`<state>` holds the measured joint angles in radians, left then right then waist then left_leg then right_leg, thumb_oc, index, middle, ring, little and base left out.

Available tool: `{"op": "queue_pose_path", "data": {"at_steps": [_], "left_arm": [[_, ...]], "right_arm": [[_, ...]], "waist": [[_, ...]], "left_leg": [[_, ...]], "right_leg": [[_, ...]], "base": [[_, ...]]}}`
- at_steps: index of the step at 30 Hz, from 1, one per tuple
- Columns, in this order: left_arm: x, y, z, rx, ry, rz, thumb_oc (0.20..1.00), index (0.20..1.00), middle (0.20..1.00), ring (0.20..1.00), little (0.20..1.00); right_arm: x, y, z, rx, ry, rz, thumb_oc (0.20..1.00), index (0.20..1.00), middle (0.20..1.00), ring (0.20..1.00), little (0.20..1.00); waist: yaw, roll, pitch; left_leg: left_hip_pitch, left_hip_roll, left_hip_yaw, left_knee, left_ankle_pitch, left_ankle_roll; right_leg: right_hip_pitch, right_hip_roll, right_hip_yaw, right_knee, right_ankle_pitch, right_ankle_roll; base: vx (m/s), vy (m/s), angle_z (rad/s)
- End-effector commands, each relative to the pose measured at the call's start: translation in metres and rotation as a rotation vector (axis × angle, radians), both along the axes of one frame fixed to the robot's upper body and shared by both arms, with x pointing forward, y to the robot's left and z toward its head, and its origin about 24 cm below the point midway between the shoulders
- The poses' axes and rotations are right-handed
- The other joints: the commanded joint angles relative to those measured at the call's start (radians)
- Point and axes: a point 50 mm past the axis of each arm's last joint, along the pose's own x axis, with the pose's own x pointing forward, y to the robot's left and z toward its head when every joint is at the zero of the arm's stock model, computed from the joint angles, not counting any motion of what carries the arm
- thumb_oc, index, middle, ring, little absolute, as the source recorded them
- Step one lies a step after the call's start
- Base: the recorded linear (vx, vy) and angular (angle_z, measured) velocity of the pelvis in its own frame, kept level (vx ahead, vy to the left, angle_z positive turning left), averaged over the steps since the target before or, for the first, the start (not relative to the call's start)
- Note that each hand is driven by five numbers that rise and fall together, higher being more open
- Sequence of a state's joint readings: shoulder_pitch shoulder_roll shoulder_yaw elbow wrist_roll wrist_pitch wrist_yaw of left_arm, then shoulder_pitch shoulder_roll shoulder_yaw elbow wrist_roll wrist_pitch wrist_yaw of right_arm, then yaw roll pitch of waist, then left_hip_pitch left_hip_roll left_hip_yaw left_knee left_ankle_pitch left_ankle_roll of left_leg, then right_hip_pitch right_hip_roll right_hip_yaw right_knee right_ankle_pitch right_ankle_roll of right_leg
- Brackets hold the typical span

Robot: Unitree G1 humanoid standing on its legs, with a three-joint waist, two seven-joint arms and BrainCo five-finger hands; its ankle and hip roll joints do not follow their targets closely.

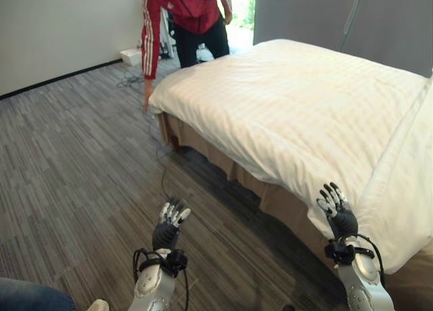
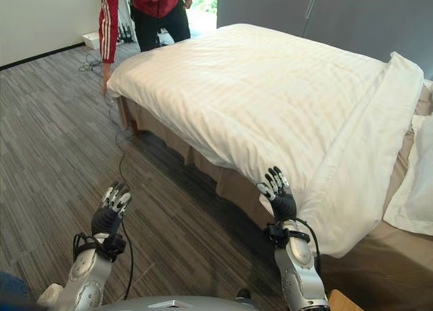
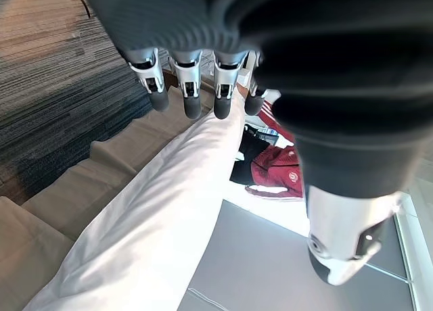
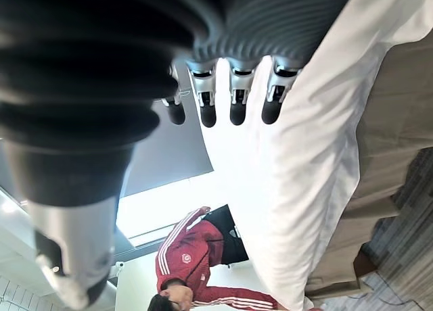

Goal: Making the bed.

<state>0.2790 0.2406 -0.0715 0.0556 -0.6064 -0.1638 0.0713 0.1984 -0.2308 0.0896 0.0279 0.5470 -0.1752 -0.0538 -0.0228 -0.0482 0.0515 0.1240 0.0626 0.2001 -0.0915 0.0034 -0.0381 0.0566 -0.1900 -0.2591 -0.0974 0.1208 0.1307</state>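
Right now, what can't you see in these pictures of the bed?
- The person at the far corner: head cut off by the top edge in both eye views.
- The pillow: cut by the right edge of the right eye view.
- The bed's far side: hidden behind the white duvet.
- Under the bed: hidden by the tan skirt.

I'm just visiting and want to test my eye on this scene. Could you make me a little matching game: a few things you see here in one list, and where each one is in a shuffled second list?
Things:
1. left hand
2. right hand
3. person in a red jacket
4. white duvet

Places:
A. spread over the top of the bed
B. raised at the near edge of the duvet
C. bending at the bed's far corner
D. raised over the grey carpet, apart from the bed

Pairs: 1-D, 2-B, 3-C, 4-A
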Motion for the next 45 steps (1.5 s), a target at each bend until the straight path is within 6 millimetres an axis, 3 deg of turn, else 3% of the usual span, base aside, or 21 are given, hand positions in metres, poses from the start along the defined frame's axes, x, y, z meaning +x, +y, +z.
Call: {"op": "queue_pose_path", "data": {"at_steps": [1, 14, 29, 30, 31, 35, 40, 43, 44, 45], "left_arm": [[0.011, 0.007, 0.02, 0.06, -0.118, -0.001, 1.0, 1.0, 1.0, 1.0, 1.0], [0.012, 0.004, 0.016, 0.049, -0.1, -0.026, 1.0, 1.0, 1.0, 1.0, 1.0], [0.017, 0.001, 0.019, 0.051, -0.109, -0.041, 1.0, 1.0, 1.0, 1.0, 1.0], [0.027, 0.019, 0.031, 0.125, -0.164, 0.013, 1.0, 1.0, 1.0, 1.0, 1.0], [0.027, 0.019, 0.031, 0.125, -0.164, 0.014, 1.0, 1.0, 1.0, 1.0, 1.0], [0.024, 0.015, 0.026, 0.063, -0.151, 0.016, 1.0, 1.0, 1.0, 1.0, 1.0], [0.037, 0.006, 0.033, 0.074, -0.182, -0.028, 1.0, 1.0, 1.0, 1.0, 1.0], [0.043, 0.0, 0.038, 0.059, -0.207, -0.049, 1.0, 1.0, 1.0, 1.0, 1.0], [0.043, -0.003, 0.038, 0.06, -0.209, -0.062, 1.0, 1.0, 1.0, 1.0, 1.0], [0.045, -0.005, 0.038, 0.066, -0.213, -0.074, 1.0, 1.0, 1.0, 1.0, 1.0]], "right_arm": [[0.014, 0.0, 0.018, -0.05, -0.104, 0.034, 1.0, 1.0, 1.0, 1.0, 1.0], [0.015, -0.005, 0.02, -0.084, -0.109, 0.019, 1.0, 1.0, 1.0, 1.0, 1.0], [0.016, -0.003, 0.019, -0.007, -0.104, 0.017, 1.0, 1.0, 1.0, 1.0, 1.0], [0.033, -0.02, 0.034, -0.147, -0.137, -0.025, 1.0, 1.0, 1.0, 1.0, 1.0], [0.033, -0.02, 0.034, -0.147, -0.138, -0.025, 1.0, 1.0, 1.0, 1.0, 1.0], [0.031, -0.02, 0.04, -0.123, -0.171, -0.03, 1.0, 1.0, 1.0, 1.0, 1.0], [0.031, -0.019, 0.032, -0.123, -0.13, -0.011, 1.0, 1.0, 1.0, 1.0, 1.0], [0.03, -0.02, 0.026, -0.157, -0.097, 0.015, 1.0, 1.0, 1.0, 1.0, 1.0], [0.028, -0.02, 0.024, -0.133, -0.09, 0.014, 1.0, 1.0, 1.0, 1.0, 1.0], [0.025, -0.023, 0.022, -0.133, -0.08, 0.014, 1.0, 1.0, 1.0, 1.0, 1.0]], "waist": [[0.011, 0.008, -0.009], [0.005, 0.011, -0.011], [-0.002, 0.01, -0.012], [-0.023, 0.02, 0.058], [-0.023, 0.02, 0.059], [-0.018, 0.019, 0.044], [-0.032, 0.005, 0.086], [-0.036, -0.005, 0.1], [-0.042, 0.002, 0.097], [-0.045, 0.015, 0.092]], "left_leg": [[-0.045, -0.015, -0.044, 0.01, 0.001, 0.021], [-0.038, -0.013, -0.04, 0.009, -0.001, 0.02], [-0.03, -0.013, -0.032, 0.008, -0.004, 0.02], [-0.093, -0.021, -0.152, 0.112, -0.055, 0.027], [-0.092, -0.02, -0.152, 0.111, -0.055, 0.027], [-0.084, 0.0, -0.157, 0.103, -0.039, 0.008], [-0.178, 0.029, -0.11, 0.27, -0.024, -0.045], [-0.19, 0.145, -0.08, 0.282, 0.023, -0.077], [-0.176, 0.173, -0.068, 0.258, 0.029, -0.084], [-0.161, 0.172, -0.07, 0.241, 0.022, -0.09]], "right_leg": [[0.004, 0.019, 0.01, 0.106, -0.108, 0.001], [0.008, 0.021, 0.018, 0.101, -0.108, 0.001], [0.011, 0.024, 0.033, 0.1, -0.106, 0.002], [-0.101, 0.042, 0.215, 0.136, -0.112, 0.007], [-0.099, 0.042, 0.215, 0.134, -0.111, 0.007], [-0.052, 0.067, 0.206, 0.097, -0.115, -0.007], [-0.052, 0.056, 0.127, 0.106, -0.119, -0.027], [-0.058, 0.016, 0.127, 0.111, -0.117, -0.011], [-0.055, -0.001, 0.128, 0.101, -0.11, 0.007], [-0.052, -0.015, 0.135, 0.087, -0.099, 0.026]], "base": [[0.0, 0.0, 0.0], [0.0, 0.0, 0.0], [0.0, 0.0, 0.0], [0.0, 0.0, 0.0], [0.01, -0.094, -0.07], [0.01, -0.124, 0.02], [-0.09, -0.062, 0.3], [-0.02, 0.132, 0.11], [0.05, 0.254, -0.1], [0.03, 0.256, -0.18]]}}
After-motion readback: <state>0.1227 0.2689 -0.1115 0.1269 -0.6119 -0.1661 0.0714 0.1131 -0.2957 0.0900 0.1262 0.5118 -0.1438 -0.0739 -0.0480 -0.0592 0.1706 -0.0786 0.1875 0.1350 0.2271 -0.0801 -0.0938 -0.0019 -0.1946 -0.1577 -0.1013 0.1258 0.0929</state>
